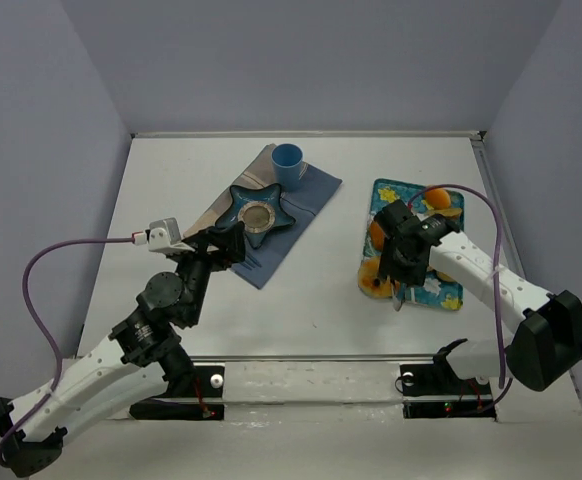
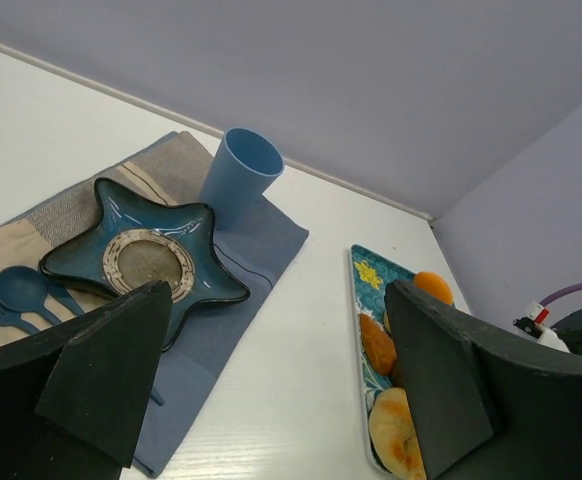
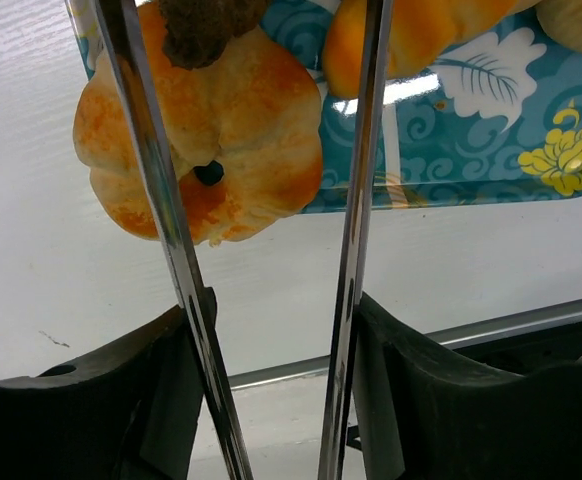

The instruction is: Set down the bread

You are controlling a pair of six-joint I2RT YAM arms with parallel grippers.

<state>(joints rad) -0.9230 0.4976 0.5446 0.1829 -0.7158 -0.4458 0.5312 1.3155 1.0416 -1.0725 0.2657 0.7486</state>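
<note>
The bread (image 2: 376, 343), a dark golden-brown lump, lies on the patterned blue tray (image 2: 368, 272) at the right. In the right wrist view the bread (image 3: 203, 25) shows at the top edge, against the left arm of metal tongs (image 3: 356, 200). My right gripper (image 3: 276, 320) is shut on the tongs and hangs over the tray's near-left part (image 1: 401, 255). The tong tips are out of view, so I cannot tell whether they pinch the bread. My left gripper (image 2: 276, 320) is open and empty by the napkin's near corner (image 1: 221, 243).
A ring donut (image 3: 206, 140) lies at the tray's near-left corner and a bright-orange bun (image 2: 433, 285) at its far end. A dark star-shaped plate (image 1: 258, 215), a blue cup (image 1: 288, 165) and blue cutlery (image 2: 16, 292) rest on a blue-and-beige napkin (image 1: 306, 195).
</note>
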